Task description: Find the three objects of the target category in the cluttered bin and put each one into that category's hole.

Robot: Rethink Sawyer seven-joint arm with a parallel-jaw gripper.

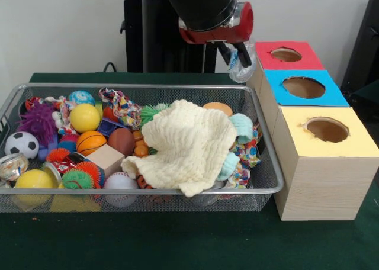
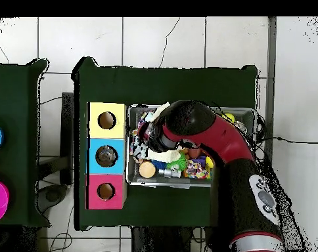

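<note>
The wire mesh bin [image 1: 142,192] holds several toys, with a cream knitted cloth [image 1: 186,142] draped over its right half. My gripper [image 1: 240,55] hangs above the bin's far right corner, next to the red box [image 1: 266,60]. It is shut on a clear, crinkled plastic object [image 1: 241,70] and holds it in the air. Three wooden boxes stand in a row right of the bin, each with a round hole: red, blue [image 1: 284,95] and yellow [image 1: 331,148]. In the overhead view my arm [image 2: 188,125] covers much of the bin [image 2: 188,186] and hides the gripper.
The bin's left half holds a soccer ball [image 1: 21,144], yellow balls [image 1: 84,117], a basketball [image 1: 90,142], a baseball [image 1: 120,181], a purple spiky toy [image 1: 38,121], a wooden block [image 1: 106,157] and rope toys [image 1: 121,107]. The black pedestal [image 1: 148,39] stands behind.
</note>
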